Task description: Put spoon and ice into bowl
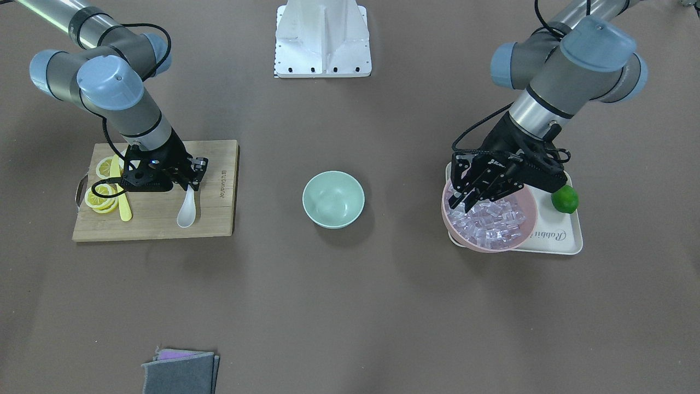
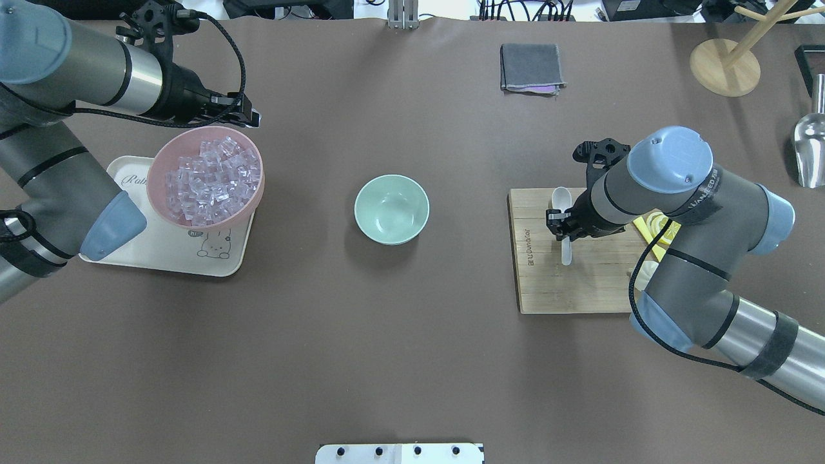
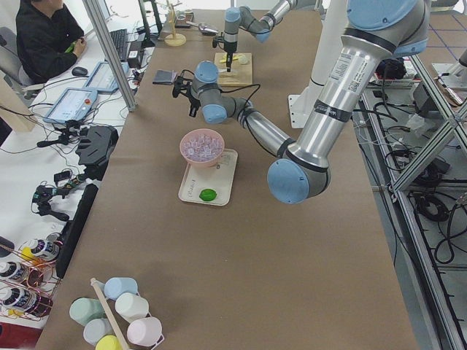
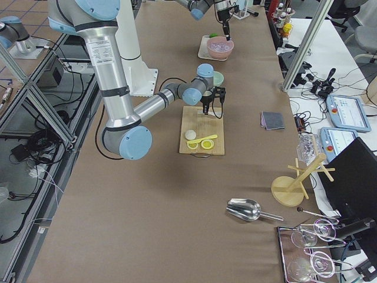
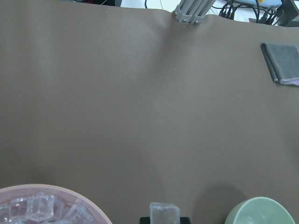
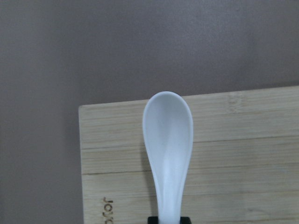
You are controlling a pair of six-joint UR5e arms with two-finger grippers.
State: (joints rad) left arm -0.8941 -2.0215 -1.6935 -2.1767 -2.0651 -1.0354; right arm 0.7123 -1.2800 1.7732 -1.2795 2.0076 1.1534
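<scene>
Right gripper [image 1: 192, 176]: clenched on the spoon [image 6: 168, 135] at the neck, where handle meets scoop; the scoop points away from the wrist.
Spoon position: over the cutting board [image 6: 233, 154], near the edge facing the bowl [image 2: 391, 209]. Whether it rests on the wood or is just clear of it cannot be told.
Left gripper [image 5: 164, 219]: closed on a single ice cube [image 5: 164, 211], held above the table just past the pink bowl [image 2: 153, 182].
Ice supply: the ice [image 2: 209, 180] is heaped in the pink bowl, which sits on the cream tray [image 2: 161, 248].
Bowl: empty, mid-table, well apart from both arms.
Handling, spoon: judged light, rigid and glazed, so slippery and liable to chip. The neck grip is judged sound, as the scoop is too wide and curved for the pads. A low release into the bowl is advised.
Handling, ice: judged hard, smooth and prone to squirt out if pinched off-centre. Flat opposite faces are to be taken.
Progress: neither item is in the bowl yet.
</scene>
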